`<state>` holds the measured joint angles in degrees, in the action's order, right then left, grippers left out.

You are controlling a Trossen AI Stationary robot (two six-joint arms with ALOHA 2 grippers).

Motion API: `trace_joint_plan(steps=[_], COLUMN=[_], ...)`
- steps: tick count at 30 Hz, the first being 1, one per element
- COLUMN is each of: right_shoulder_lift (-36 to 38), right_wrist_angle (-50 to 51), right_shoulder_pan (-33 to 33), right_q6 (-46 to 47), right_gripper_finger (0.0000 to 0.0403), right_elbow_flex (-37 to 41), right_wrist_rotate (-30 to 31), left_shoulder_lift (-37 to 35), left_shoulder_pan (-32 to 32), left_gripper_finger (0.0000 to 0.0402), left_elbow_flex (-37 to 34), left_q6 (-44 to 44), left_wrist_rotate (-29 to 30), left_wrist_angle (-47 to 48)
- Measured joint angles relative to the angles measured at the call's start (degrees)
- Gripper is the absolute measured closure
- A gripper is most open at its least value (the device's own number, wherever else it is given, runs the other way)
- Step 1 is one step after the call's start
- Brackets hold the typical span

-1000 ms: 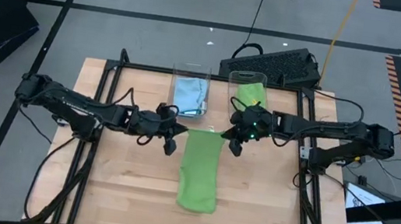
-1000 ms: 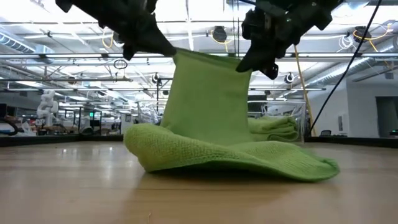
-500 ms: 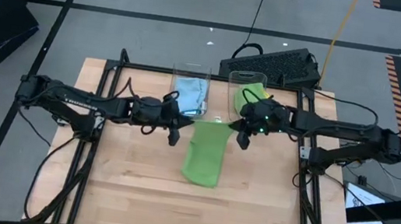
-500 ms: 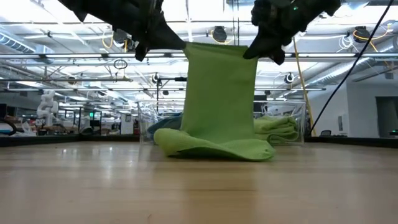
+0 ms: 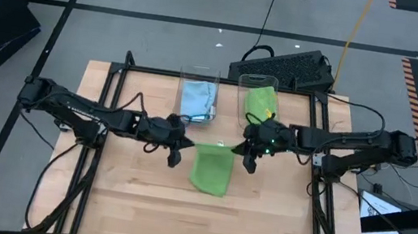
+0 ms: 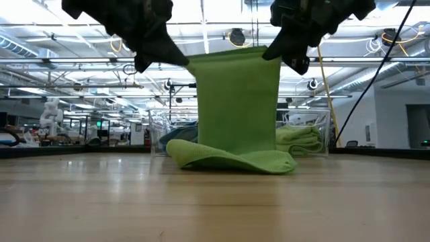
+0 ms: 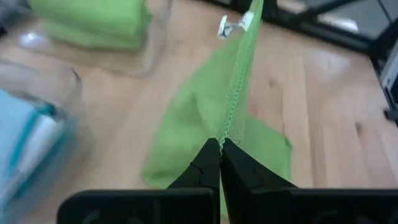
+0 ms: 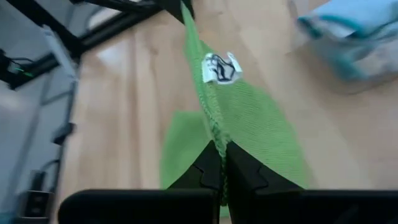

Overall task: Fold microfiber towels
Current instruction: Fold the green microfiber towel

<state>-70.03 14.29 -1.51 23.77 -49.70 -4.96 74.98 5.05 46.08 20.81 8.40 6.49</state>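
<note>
Since earlier: both arms swung the hanging cloth back over its heap | lime green towel (image 5: 212, 169) hangs between the grippers, hem on table (image 5: 131, 204) | left gripper (image 5: 175, 150), right gripper (image 5: 248, 156) pinch top corners | lower evenly, edges aligned

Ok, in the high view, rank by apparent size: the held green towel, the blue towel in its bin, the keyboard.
1. Keyboard, largest.
2. Held green towel and blue towel look about alike, so I won't rank them.

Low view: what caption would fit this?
Both grippers hold a green towel up by its top corners.
</note>
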Motion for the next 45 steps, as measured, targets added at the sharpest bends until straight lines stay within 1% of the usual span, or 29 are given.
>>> trace_joint_plan(steps=[6, 12, 17, 21, 24, 27, 29, 32, 34, 38, 45], right_shoulder_lift=[-0.08, -0.88, -0.89, -0.82, -0.84, -0.83, -0.55, -0.51, -0.58, -1.14, -3.6], right_wrist_angle=[-9.96, -20.57, -22.64, -23.07, -23.18, -22.82, -22.56, -22.54, -22.64, -22.88, -22.88], right_shoulder_pan=[4.52, 6.53, 5.75, 3.95, 2.71, 1.87, 1.88, 2.3, 3.08, 5.23, 7.02], right_q6=[8.35, 14.82, 16.22, 14.78, 14.54, 14.57, 14.56, 15.23, 15.85, 16.04, 16.18], right_gripper_finger=[0.0403, 0.0403, 0.0403, 0.0403, 0.0403, 0.0403, 0.0403, 0.0403, 0.0403, 0.0403, 0.0403], right_elbow_flex=[5.95, 12.72, 13.82, 13.85, 13.85, 13.87, 13.92, 13.93, 13.93, 13.87, 13.93], right_wrist_rotate=[-0.43, 1.12, 5.46, 6.06, 5.87, 4.78, 3.51, -0.43, -2.19, -2.55, -2.62], left_shoulder_lift=[3.03, 4.2, 3.54, 2.84, 2.84, 2.83, 2.8, 2.74, 2.74, 3.49, 8.9], left_shoulder_pan=[2.3, 2.54, 0.18, -2.65, -4.32, -5.09, -4.56, -2.07, -0.12, 3.17, 5.39], left_gripper_finger=[0.04, 0.04, 0.0398, 0.0398, 0.0397, 0.0399, 0.0397, 0.0398, 0.0399, 0.0395, 0.0396], left_elbow_flex=[-0.12, -0.09, -0.23, -0.3, -0.28, -0.28, -0.28, -0.23, -0.11, 0.0, -0.09], left_q6=[1.01, 1.4, 1.01, -1.08, -2.37, -2.39, -1.45, 0.15, 1.35, 2.75, 4.65], left_wrist_rotate=[0.98, 4.58, 10.46, 11.65, 11.26, 7.74, 5.14, 3.02, 2.69, 2.69, 2.75], left_wrist_angle=[0.18, -0.52, -3.94, -7.89, -8.71, -7.45, -6.11, -2.97, -1.38, -0.28, -1.22])
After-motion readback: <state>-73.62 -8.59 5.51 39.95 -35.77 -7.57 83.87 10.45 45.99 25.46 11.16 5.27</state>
